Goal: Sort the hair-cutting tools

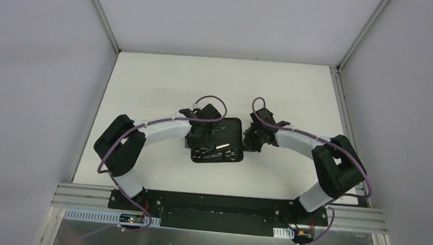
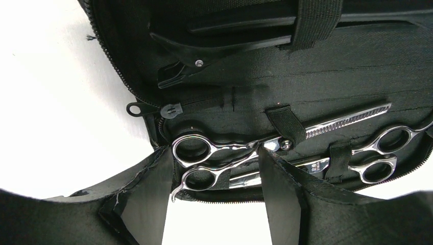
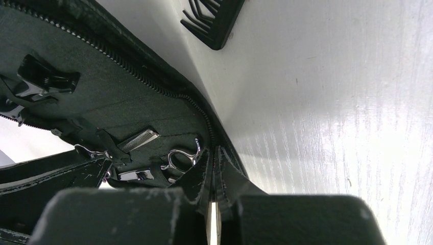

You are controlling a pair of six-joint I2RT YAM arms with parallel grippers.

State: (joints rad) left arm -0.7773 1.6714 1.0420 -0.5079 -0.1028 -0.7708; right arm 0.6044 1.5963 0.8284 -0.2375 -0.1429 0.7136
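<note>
An open black zip case (image 1: pixel 231 129) lies mid-table with the hair-cutting tools strapped inside. Silver ring-handled scissors (image 2: pixel 196 163) with a toothed blade sit under elastic straps, and a second silver pair (image 2: pixel 380 155) lies to their right. A black clip (image 2: pixel 204 56) and a thin black stick (image 2: pixel 240 23) are higher in the case. My left gripper (image 2: pixel 212 153) hangs over the first pair, its fingers (image 2: pixel 278 199) apart on either side of the ring handles. My right gripper (image 3: pixel 214 153) is shut on the case's zip edge (image 3: pixel 207 127).
A black comb (image 3: pixel 212 20) lies on the white table beyond the case's right side. Both arms (image 1: pixel 163 128) curve in over the table's middle, and grey walls enclose the table on three sides.
</note>
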